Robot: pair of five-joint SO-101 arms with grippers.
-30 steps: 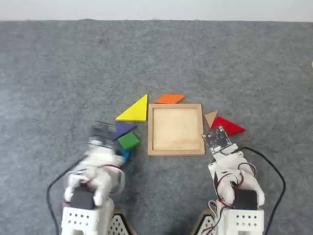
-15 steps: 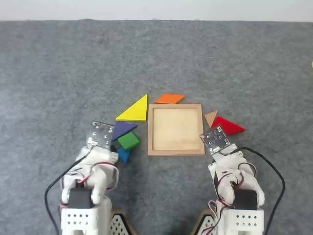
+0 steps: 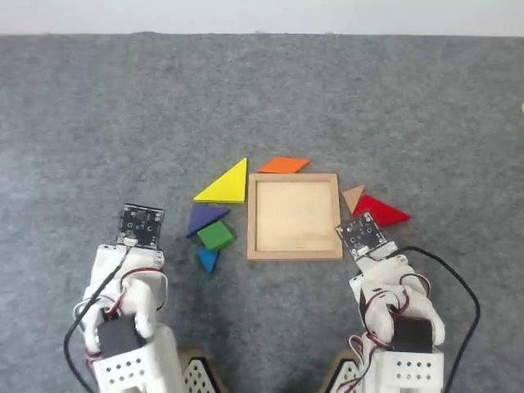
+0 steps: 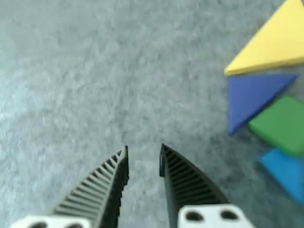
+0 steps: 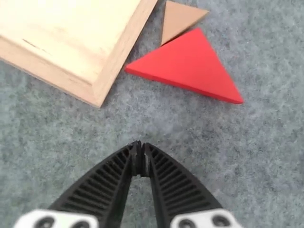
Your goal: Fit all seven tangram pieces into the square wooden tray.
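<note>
Red triangle (image 5: 190, 66) lies just right of the empty tray (image 3: 295, 217), with its long edge turned toward the right gripper (image 5: 141, 151), which is pressed together just on its near side. The left gripper (image 4: 142, 159), slightly spread, is well apart, left of the tray.

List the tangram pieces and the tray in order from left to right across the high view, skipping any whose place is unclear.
Yellow triangle → wooden tray → tan triangle → red triangle. Left out: the purple piece, green square and blue triangle, which share the yellow one's span, and the orange piece, which shares the tray's.
</note>
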